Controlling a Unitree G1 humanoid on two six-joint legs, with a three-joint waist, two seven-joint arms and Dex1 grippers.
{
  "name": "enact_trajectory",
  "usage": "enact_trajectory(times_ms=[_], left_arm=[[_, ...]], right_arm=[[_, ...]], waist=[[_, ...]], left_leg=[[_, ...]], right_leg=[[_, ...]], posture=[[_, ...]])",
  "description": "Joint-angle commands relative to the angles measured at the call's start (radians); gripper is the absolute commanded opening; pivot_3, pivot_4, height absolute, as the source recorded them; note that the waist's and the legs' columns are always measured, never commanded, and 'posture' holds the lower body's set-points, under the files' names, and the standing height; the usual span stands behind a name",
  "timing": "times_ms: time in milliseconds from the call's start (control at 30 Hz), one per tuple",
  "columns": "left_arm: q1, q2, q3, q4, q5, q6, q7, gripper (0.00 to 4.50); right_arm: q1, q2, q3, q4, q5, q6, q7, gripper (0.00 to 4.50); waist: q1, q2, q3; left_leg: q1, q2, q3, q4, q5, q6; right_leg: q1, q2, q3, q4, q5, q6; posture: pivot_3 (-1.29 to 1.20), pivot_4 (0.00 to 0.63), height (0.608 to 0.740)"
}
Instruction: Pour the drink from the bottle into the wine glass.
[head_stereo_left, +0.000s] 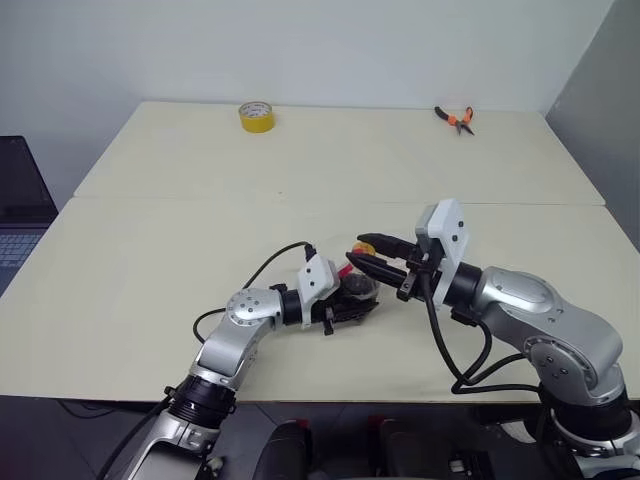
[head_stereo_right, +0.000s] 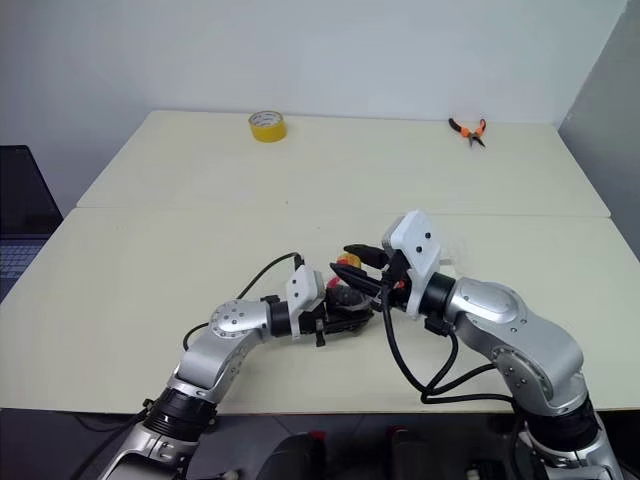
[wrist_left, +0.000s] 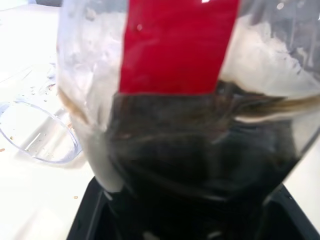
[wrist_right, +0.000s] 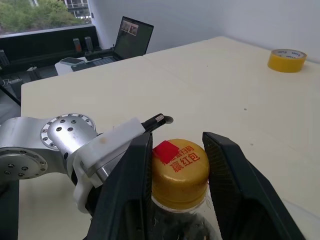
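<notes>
Right gripper had both black fingers pressed on either side of the yellow cap of the bottle, clamped on it. Left gripper gripped the bottle's lower body from the side, jaws closed around it. Bottle was held upright above the table, with the drink dark in its lower part, below the red label. Wine glass sat just beside the bottle; only its clear bowl was visible. Well behind the bottle, at the table's far edge: yellow tape roll and orange pliers. Laptop off the table, to the left of the bottle.
</notes>
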Motion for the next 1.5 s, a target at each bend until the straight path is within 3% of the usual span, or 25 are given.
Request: enact_trajectory(times_ms=[33, 233, 367, 467, 600, 733, 933, 1067, 1233, 1500], left_arm=[[-0.014, -0.006, 0.006, -0.028, -0.010, -0.025, -0.002, 1.63], [-0.014, -0.003, 0.000, -0.043, -0.016, -0.018, -0.010, 1.27], [-0.009, 0.002, -0.010, -0.056, -0.014, -0.022, -0.019, 1.08], [-0.009, -0.001, -0.007, -0.055, -0.011, -0.023, -0.009, 0.97], [-0.003, 0.000, -0.010, -0.059, -0.010, -0.025, -0.003, 0.87], [0.000, -0.003, -0.011, -0.057, -0.006, -0.029, 0.003, 0.84], [-0.010, -0.015, 0.001, -0.032, 0.015, -0.048, 0.044, 0.77], [-0.015, -0.030, -0.001, -0.003, 0.052, -0.073, 0.095, 0.77], [-0.023, -0.044, -0.010, 0.021, 0.063, -0.083, 0.103, 0.77], [-0.060, -0.065, -0.007, 0.065, 0.077, -0.096, 0.110, 0.76]], right_arm=[[-0.005, -0.037, -0.016, -0.008, -0.022, -0.031, 0.051, 1.23], [-0.046, -0.117, -0.015, 0.174, -0.065, -0.178, 0.289, 1.23], [-0.154, -0.198, 0.060, 0.384, -0.176, -0.325, 0.507, 1.23], [-0.223, -0.201, 0.088, 0.488, -0.218, -0.402, 0.583, 1.23], [-0.241, -0.197, 0.071, 0.504, -0.179, -0.365, 0.615, 1.23], [-0.201, -0.198, 0.037, 0.410, -0.123, -0.292, 0.588, 2.60], [-0.091, -0.174, -0.124, 0.142, 0.041, -0.089, 0.382, 4.50], [0.020, -0.069, -0.241, -0.096, 0.205, 0.069, 0.036, 4.50], [0.039, 0.038, -0.205, -0.192, 0.217, 0.187, -0.247, 4.50], [-0.005, 0.120, -0.116, -0.182, 0.143, 0.258, -0.430, 4.50]], waist=[[0.000, 0.000, 0.000], [0.000, 0.000, 0.000], [-0.002, 0.002, 0.001], [-0.002, 0.002, 0.002], [0.000, 0.002, 0.002], [0.001, 0.002, 0.002], [0.005, 0.002, 0.002], [0.009, 0.002, 0.002], [0.008, 0.002, 0.002], [0.008, 0.002, 0.002]], left_leg=[[0.000, 0.000, 0.000, 0.000, 0.000, 0.000], [0.000, 0.000, 0.000, 0.000, 0.000, 0.000], [0.000, 0.000, 0.000, 0.000, 0.000, 0.000], [0.000, 0.000, 0.000, 0.000, 0.000, 0.000], [0.000, 0.000, 0.000, 0.000, 0.000, 0.000], [0.000, 0.000, 0.000, 0.001, 0.000, 0.000], [-0.001, 0.000, 0.000, 0.000, 0.000, 0.000], [-0.001, 0.000, -0.002, 0.000, 0.000, 0.000], [-0.001, 0.000, -0.001, 0.000, 0.000, 0.000], [-0.001, -0.001, -0.001, 0.000, 0.000, 0.000]], right_leg=[[0.000, 0.000, 0.000, 0.000, 0.000, 0.000], [0.000, 0.000, 0.000, 0.000, 0.000, 0.000], [0.000, 0.000, 0.000, 0.000, 0.000, 0.000], [0.000, 0.000, -0.001, -0.001, 0.000, 0.000], [0.000, 0.000, 0.000, -0.001, 0.000, 0.000], [0.001, 0.000, -0.001, -0.001, 0.000, 0.000], [0.000, -0.001, 0.000, -0.001, 0.000, 0.000], [0.000, -0.001, -0.002, -0.001, 0.000, 0.000], [0.000, -0.001, -0.001, -0.001, 0.000, 0.000], [0.000, 0.000, -0.001, -0.001, 0.000, 0.000]], posture=[[0.00, 0.150, 0.740], [0.00, 0.150, 0.740], [0.00, 0.150, 0.740], [0.00, 0.150, 0.740], [0.00, 0.150, 0.740], [0.00, 0.150, 0.740], [0.00, 0.150, 0.740], [0.00, 0.150, 0.740], [0.00, 0.150, 0.740], [0.00, 0.150, 0.740]])
